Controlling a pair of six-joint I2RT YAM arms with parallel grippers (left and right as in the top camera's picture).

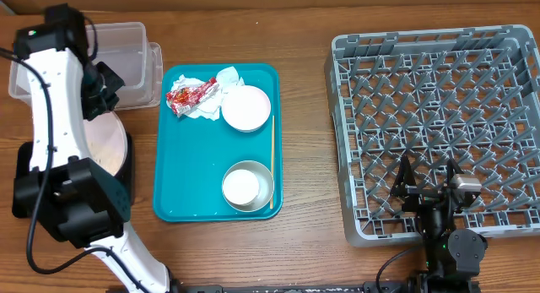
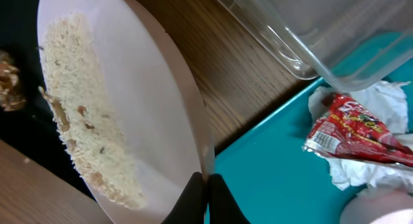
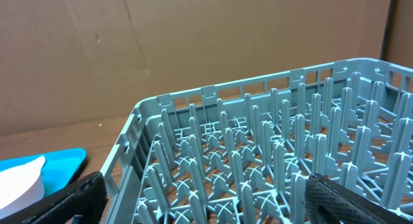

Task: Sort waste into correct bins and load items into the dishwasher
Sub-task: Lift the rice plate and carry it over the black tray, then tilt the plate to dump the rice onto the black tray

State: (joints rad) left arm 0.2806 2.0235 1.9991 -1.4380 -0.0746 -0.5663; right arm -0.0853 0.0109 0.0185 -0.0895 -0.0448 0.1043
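- White round plate (image 2: 148, 101): where is it, who has it?
- Left gripper (image 2: 208, 188), bottom centre of the left wrist view, fingers clamped on the thin rim. Plate is tilted steeply and its face is smooth and glossy. Loose white rice (image 2: 84, 146) with brown flecks sits in a grainy band along its left side.
- Behind it?
- Shallow black tray (image 2: 13, 43) at far left of that view, with a brown clump in it. Clear rectangular tub (image 1: 126, 44) is upper left in the overhead, just past the plate.
- Rest of the load?
- Teal tray (image 1: 181, 175), centre-left. At its top, a crinkly red-and-white wrapper (image 1: 187, 94) on crumpled napkins (image 1: 228, 76), with a round white bowl (image 1: 246, 109) beside them. Steel-sided bowl (image 1: 249, 185) lower down, thin wooden chopstick (image 1: 272, 162) along the right rim.
- Right side?
- Grey lattice dish rack (image 1: 439, 99), pegs upright. Right gripper (image 3: 201, 188) is at its lower edge, textured black fingers spread wide, holding nothing.
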